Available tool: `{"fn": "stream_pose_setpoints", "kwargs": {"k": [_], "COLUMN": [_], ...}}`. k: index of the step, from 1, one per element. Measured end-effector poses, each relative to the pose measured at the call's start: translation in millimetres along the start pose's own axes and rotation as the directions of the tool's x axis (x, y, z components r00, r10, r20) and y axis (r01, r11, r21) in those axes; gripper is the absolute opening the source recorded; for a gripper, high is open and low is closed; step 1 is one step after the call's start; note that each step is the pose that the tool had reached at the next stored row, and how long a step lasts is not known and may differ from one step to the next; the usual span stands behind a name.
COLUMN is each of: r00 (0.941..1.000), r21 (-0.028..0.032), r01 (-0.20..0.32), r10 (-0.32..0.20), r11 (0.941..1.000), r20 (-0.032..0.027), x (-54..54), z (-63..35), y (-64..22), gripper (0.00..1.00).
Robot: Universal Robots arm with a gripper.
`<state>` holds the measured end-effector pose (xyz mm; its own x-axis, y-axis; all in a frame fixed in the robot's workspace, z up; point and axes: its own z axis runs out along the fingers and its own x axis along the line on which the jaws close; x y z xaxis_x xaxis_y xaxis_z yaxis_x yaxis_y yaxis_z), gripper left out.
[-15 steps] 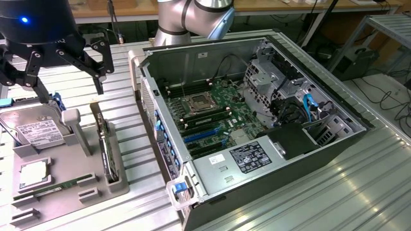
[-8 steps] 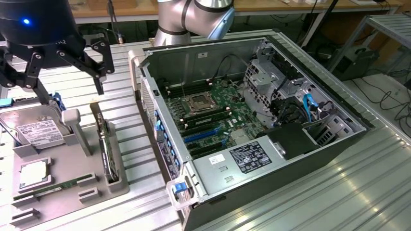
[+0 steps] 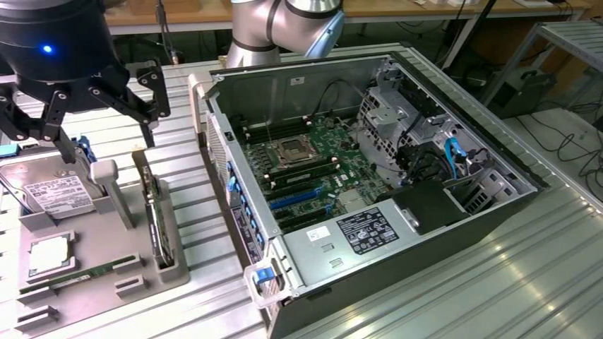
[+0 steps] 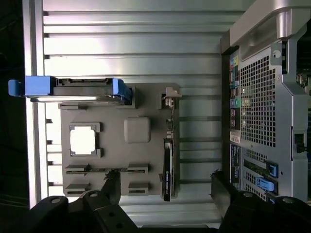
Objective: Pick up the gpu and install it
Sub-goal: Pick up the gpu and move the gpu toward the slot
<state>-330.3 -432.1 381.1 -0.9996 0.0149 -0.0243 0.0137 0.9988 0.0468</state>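
1. Gripper [image 3: 106, 145] first, since it's right up by the lens: your fingers [image 4: 112, 188] are spread wide with nothing between them, hanging above the grey parts tray [image 3: 99, 236].
2. Your gpu [image 4: 166, 170] isn't picked up yet. It's standing on its edge in a slot of that tray, a thin dark slab, on the side of the tray closest to the computer case [image 3: 424, 268]. In the wrist view it lines up in the gap between your two fingers, but nothing's touching it.
3. Also on the tray: a silver hard drive [image 3: 52, 192] with blue clips, a cpu [image 3: 49, 256], and a narrow green memory stick [image 3: 80, 277].
4. Case is lying on the slatted metal table [image 3: 527, 282] just beside the tray, side panel off, motherboard [image 3: 311, 162] facing up.
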Motion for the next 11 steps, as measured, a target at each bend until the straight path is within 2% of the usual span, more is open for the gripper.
{"fn": "stream_pose_setpoints", "kwargs": {"k": [4, 6, 9, 10, 11], "r00": [1.0000, 1.0000, 1.0000, 1.0000, 1.0000], "r21": [0.0056, 0.0126, 0.0263, 0.0315, 0.0357], "r01": [0.000, 0.001, 0.001, 0.001, 0.001], "r10": [0.000, -0.001, -0.001, -0.001, -0.001], "r11": [1.0000, 0.9999, 0.9997, 0.9995, 0.9994], "r20": [0.0004, 0.0016, 0.0034, 0.0039, 0.0045], "x": [-0.1, -0.1, -0.2, -0.2, -0.2], "z": [1.2, 2.2, 3.7, 4.3, 4.8], "y": [-0.2, -0.2, -0.2, -0.3, -0.3], "gripper": [0.84, 0.84, 0.84, 0.83, 0.76]}}
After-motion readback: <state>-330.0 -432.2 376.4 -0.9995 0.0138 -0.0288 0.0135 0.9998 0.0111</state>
